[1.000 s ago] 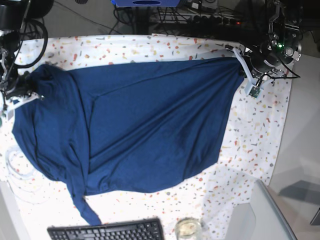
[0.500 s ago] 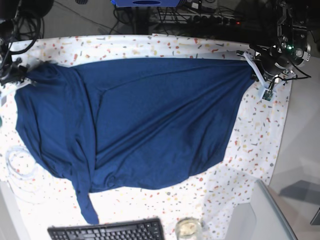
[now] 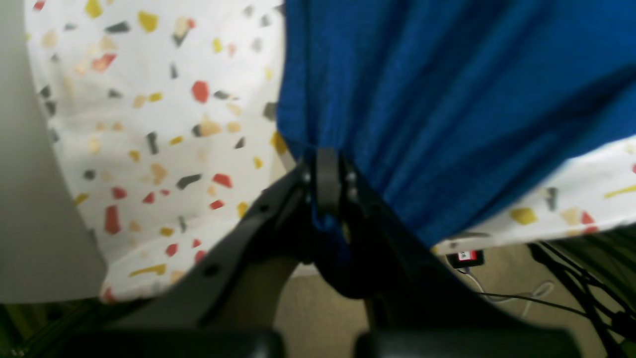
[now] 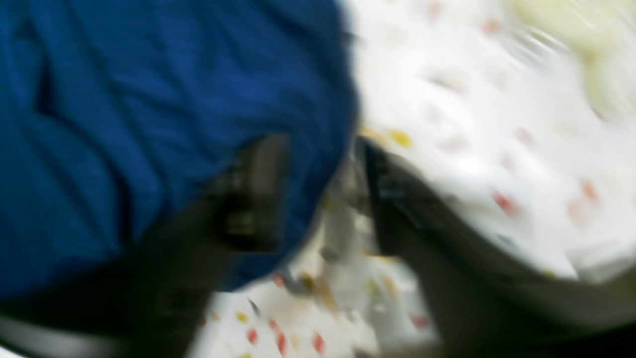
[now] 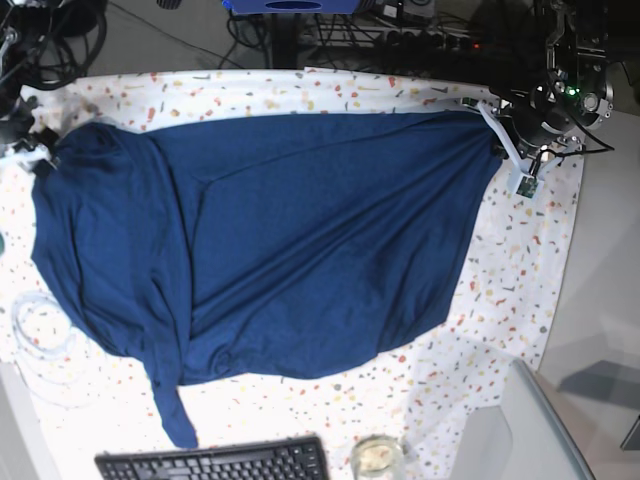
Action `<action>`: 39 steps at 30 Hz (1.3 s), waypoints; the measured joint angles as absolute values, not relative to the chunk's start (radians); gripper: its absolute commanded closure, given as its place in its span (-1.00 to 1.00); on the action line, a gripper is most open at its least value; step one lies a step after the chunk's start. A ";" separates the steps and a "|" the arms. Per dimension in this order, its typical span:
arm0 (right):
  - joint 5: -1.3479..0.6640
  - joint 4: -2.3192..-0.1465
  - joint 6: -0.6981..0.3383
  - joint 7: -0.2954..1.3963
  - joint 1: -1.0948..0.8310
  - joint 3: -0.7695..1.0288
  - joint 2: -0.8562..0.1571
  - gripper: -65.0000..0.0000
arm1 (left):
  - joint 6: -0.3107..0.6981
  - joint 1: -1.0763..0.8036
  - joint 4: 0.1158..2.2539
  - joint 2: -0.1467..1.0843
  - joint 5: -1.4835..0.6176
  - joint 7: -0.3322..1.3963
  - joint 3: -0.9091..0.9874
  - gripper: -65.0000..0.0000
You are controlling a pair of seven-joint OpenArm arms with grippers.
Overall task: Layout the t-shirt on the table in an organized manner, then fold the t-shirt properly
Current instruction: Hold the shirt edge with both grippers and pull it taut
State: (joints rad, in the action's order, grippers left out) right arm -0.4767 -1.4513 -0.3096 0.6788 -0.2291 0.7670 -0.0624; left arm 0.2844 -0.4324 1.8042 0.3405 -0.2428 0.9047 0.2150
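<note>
Black angular left gripper (image 3: pixel 325 199) with small screws beside a rounded pad; green light on its arm (image 5: pixel 560 92).

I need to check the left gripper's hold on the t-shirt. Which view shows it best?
The left wrist view: the left gripper is shut on a bunched t-shirt edge, close and sharp. The base view shows it small at the table's far corner; the right wrist view misses it.
</note>
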 measured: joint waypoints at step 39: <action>-0.479 -1.127 -0.489 0.676 -0.107 0.860 -0.109 1.00 | 0.284 -0.432 1.804 0.341 -0.243 0.905 0.215 1.00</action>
